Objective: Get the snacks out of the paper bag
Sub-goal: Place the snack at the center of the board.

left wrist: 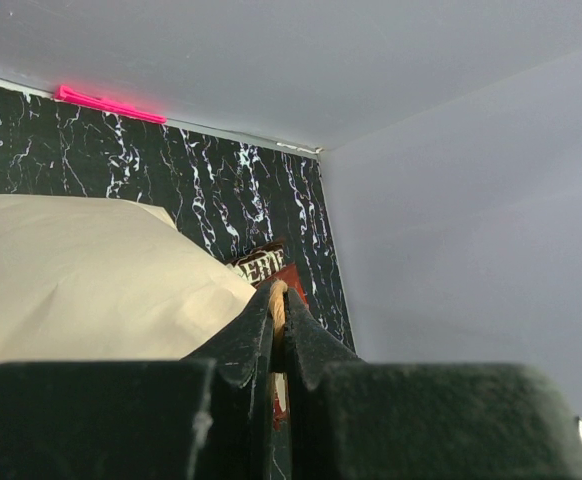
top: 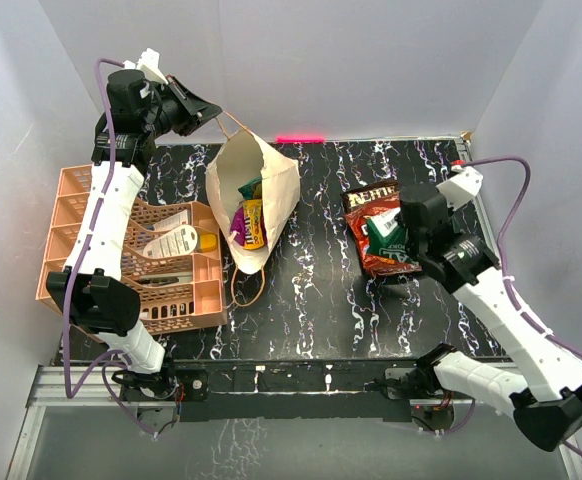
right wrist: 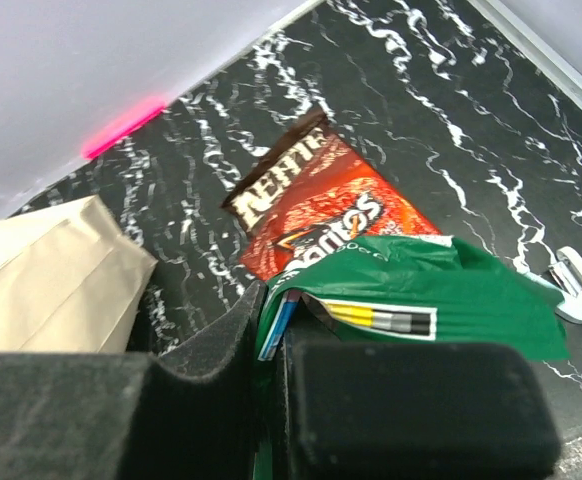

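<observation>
At the top of the bag (top: 281, 185), on its far-left side, our left gripper (top: 214, 110) is closed tight on one thin handle (top: 236, 128). In the left wrist view the two jaws of this gripper (left wrist: 278, 300) stand almost together, with only the tan cord pinched between them, and the cream wall of the bag (left wrist: 71, 270) is just below.

The bag stands on the dark marble table (top: 311, 300) with its mouth open toward the camera above. Inside the mouth we see a yellow packet (top: 255, 222), a magenta packet (top: 239, 225) beside it and a second green packet (top: 250, 188) behind them. The other handle (top: 249, 290) lies as a loop on the table at the near side of the bag.

To the right of the bag, well apart from it, our right gripper (top: 396, 235) holds a green packet (top: 381, 232). In the right wrist view the jaws of this gripper (right wrist: 271, 330) are narrow and clamp the edge of the green packet (right wrist: 421, 290). Under it a red packet (right wrist: 341, 215) lies flat on the table, and a brown packet (right wrist: 276, 180) lies partly under the red one, on its far side.

To the left of the bag, touching it, is an orange basket (top: 66, 215) with white tubes (top: 171, 238) in it.
</observation>
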Tool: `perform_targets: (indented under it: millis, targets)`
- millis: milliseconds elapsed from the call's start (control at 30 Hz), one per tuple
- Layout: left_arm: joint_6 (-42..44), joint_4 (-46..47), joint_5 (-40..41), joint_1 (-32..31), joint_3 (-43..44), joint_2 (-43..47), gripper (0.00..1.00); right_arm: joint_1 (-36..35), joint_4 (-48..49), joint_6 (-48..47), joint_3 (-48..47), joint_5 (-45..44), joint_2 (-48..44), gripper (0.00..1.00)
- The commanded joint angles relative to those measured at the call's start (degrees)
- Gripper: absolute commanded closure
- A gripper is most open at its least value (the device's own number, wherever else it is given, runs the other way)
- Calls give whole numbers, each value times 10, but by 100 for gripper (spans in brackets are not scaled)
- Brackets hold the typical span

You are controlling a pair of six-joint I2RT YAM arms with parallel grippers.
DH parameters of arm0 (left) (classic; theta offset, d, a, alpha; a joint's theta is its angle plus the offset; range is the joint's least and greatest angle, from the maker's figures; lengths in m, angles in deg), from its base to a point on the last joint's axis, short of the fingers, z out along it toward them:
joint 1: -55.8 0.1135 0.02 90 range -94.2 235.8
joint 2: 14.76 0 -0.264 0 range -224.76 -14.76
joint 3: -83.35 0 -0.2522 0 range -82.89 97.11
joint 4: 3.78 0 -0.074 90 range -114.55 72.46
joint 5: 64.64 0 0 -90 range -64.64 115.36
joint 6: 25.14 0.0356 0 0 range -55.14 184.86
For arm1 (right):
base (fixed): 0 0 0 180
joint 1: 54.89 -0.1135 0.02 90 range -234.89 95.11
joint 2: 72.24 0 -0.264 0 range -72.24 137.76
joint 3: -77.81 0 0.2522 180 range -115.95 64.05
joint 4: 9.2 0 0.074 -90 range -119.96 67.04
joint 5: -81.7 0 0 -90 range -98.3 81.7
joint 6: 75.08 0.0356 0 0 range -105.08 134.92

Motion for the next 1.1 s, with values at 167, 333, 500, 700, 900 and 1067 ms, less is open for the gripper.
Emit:
perform_targets:
  millis: [167, 333, 500, 700, 900, 1067]
  targets:
    - [8, 9, 1, 5, 1, 42, 100, 110, 57, -51, 4, 207, 19, 93]
    - [7, 11, -2, 5, -3, 43, 100, 159, 58, -73, 17, 272, 21, 93]
    - [7, 12, -4, 5, -5, 44, 100, 192, 56, -81, 22, 329, 14, 93]
    - [11, 10, -3, 6, 1, 44, 100, 208, 47, -62, 9, 383, -6, 93]
    - [1, 20, -9, 6, -6, 42, 100, 217, 48, -52, 13, 399, 11, 93]
    - [5, 14, -8, 5, 2, 42, 100, 233, 54, -67, 20, 411, 38, 93]
